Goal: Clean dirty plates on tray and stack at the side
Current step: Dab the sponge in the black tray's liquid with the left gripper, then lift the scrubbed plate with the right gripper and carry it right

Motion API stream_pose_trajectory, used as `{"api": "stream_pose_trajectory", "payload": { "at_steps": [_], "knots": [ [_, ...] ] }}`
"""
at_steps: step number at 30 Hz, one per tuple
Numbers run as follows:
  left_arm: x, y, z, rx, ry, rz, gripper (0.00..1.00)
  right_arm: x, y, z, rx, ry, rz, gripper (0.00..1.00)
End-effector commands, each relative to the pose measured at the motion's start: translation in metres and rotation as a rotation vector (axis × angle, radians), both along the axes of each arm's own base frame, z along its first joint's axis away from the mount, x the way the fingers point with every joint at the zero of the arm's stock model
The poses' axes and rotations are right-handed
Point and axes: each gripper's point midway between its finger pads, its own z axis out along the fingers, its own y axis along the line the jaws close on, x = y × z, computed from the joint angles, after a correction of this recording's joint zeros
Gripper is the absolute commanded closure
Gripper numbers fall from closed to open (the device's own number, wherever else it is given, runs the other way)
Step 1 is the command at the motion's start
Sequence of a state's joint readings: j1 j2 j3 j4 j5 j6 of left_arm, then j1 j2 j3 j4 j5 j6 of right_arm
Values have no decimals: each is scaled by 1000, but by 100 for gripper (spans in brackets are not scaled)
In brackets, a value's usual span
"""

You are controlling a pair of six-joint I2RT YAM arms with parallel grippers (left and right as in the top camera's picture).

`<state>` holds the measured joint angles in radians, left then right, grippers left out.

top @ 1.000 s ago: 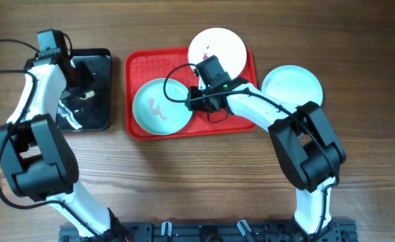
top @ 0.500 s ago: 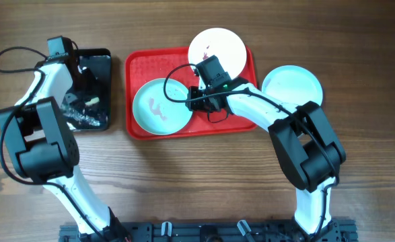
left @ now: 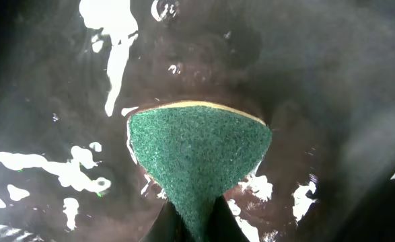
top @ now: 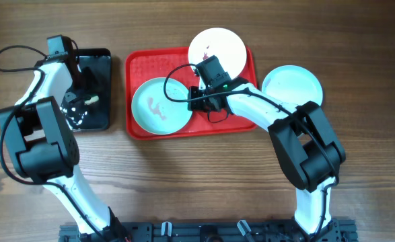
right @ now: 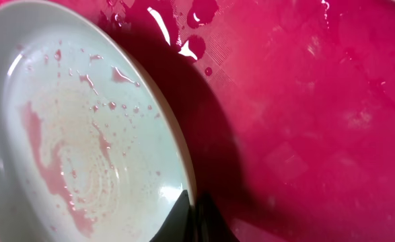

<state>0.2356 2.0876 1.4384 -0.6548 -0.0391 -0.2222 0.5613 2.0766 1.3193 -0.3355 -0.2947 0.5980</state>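
Pinching rim: R end effector [right: 192, 216] clenched on blue plate [right: 83, 134], which is smeared, wet, and lies on tray [top: 140, 63] at the black tray [top: 107, 56] end. Prob. stiff, light, slippery, chippable; hold at rim. L end effector [left: 190, 225] grasps sponge [left: 197, 151].

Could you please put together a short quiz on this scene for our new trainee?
1. Multiple choice: what does the left gripper hold?
A. a green sponge
B. a white plate
C. nothing
2. True or false: the smeared plate lies outside the red tray.
3. How many plates show in the overhead view?

Key
1. A. The sponge is pinched between the fingers.
2. False. It lies in the tray's left half.
3. Three: the smeared plate, a white plate at the tray's far right corner, and a third plate right of the tray.
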Motion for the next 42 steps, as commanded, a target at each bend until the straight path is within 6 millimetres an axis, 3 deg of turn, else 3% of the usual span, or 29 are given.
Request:
{"api": "stream_pose_trajectory", "payload": {
  "at_steps": [1, 7, 10, 18, 24, 31, 39, 42],
  "knots": [
    [6, 1, 48, 30, -102, -9, 96, 4, 5, 8, 12, -10, 3, 96],
    [1, -3, 113, 49, -218, -15, 96, 22, -11, 53, -69, -142, -37, 96],
    [-1, -13, 124, 4, -239, -35, 96, 31, -33, 77, -174, -242, -89, 96],
    [-3, -53, 123, -185, -245, -116, 96, 43, -72, 142, -468, -534, -149, 96],
    [-2, -90, 123, -208, -231, -200, 96, 32, -81, 179, -824, -752, -113, 96],
    [0, -123, 123, -217, -227, -273, 96, 21, -80, 191, -925, -803, -123, 96],
    [-1, -140, 124, -221, -225, -312, 96, 12, -117, 214, -1133, -833, -222, 96],
    [-1, -141, 123, -222, -222, -312, 96, 6, -122, 222, -1173, -837, -211, 96]
  ]
}}
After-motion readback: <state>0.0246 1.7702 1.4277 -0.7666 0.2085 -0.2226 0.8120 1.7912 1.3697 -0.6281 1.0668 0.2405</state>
